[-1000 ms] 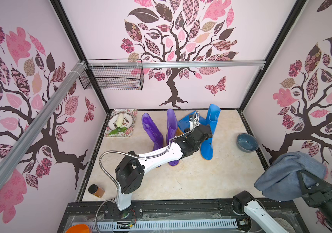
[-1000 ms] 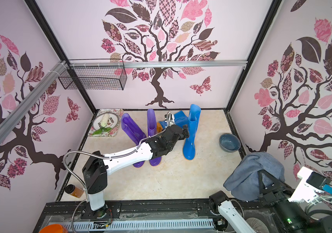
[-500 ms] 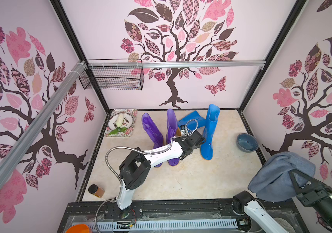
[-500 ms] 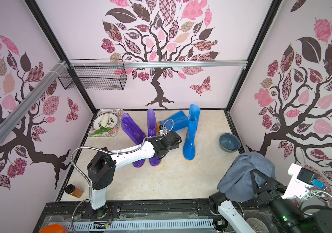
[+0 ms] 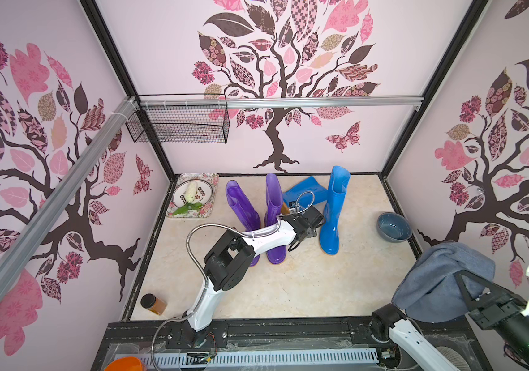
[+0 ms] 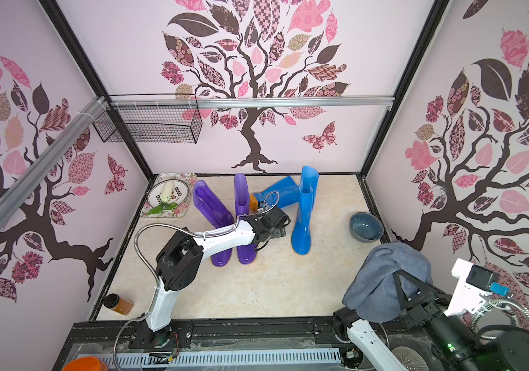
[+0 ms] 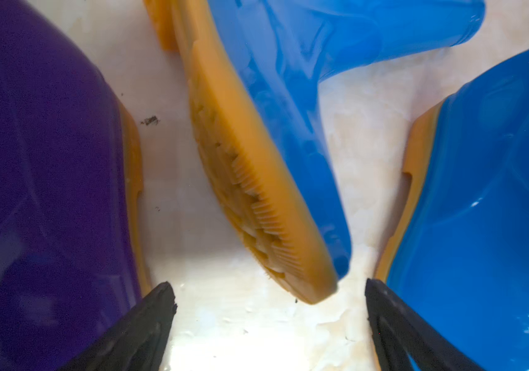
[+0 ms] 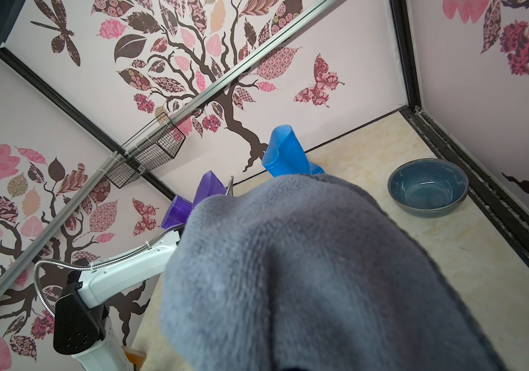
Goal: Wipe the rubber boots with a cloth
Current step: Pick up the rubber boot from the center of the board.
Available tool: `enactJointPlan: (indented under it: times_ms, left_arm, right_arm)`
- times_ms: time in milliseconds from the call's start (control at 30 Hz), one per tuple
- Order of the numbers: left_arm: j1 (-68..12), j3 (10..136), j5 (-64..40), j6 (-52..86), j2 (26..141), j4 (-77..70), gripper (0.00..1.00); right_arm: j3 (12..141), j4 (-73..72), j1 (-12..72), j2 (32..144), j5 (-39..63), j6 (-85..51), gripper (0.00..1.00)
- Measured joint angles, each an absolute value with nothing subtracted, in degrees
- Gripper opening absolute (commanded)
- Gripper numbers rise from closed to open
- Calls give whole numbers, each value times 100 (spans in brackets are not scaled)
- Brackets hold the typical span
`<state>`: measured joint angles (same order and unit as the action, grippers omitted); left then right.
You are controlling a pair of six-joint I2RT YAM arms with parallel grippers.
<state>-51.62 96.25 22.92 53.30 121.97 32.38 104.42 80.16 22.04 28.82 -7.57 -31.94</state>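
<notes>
Two purple rubber boots (image 5: 243, 205) (image 5: 273, 202) stand upright side by side. A blue boot (image 5: 334, 208) stands to their right, and another blue boot (image 5: 305, 191) lies on its side behind, its orange sole (image 7: 250, 180) facing my left wrist camera. My left gripper (image 7: 266, 290) is open, low over the floor between a purple boot (image 7: 41, 180) and the upright blue boot (image 7: 488, 205), with the lying boot's toe just ahead of its fingertips. The grey-blue cloth (image 5: 440, 282) hangs over my raised right gripper (image 6: 404, 289) at the near right, hiding its jaws.
A grey-blue bowl (image 5: 393, 226) sits by the right wall. A floral tray (image 5: 207, 205) with a plate and a white flower is at the back left. An amber jar (image 5: 154, 303) stands near the front left corner. A wire basket (image 5: 179, 123) hangs from the rail.
My left gripper has dropped from above the boots to floor level between the purple and blue boots. The right arm with the cloth has shifted slightly left.
</notes>
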Motion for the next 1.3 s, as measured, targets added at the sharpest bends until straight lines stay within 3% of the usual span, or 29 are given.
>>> enactJointPlan:
  times_ms: [433,1067,1300]
  left_arm:
    - [-4928,10084,2290,5247,12908,3258,83]
    - [-4571,11638,2471,5210,13784,4012,3]
    - [-4464,12095,2318,5059,13959,4134,0]
  right_arm:
    - [10154,7811,2206,2880,-543,-3105,0]
    - [9944,7776,2206,2864,-443,-3059,0]
    - [9924,7725,2206,2838,-357,-3059,1]
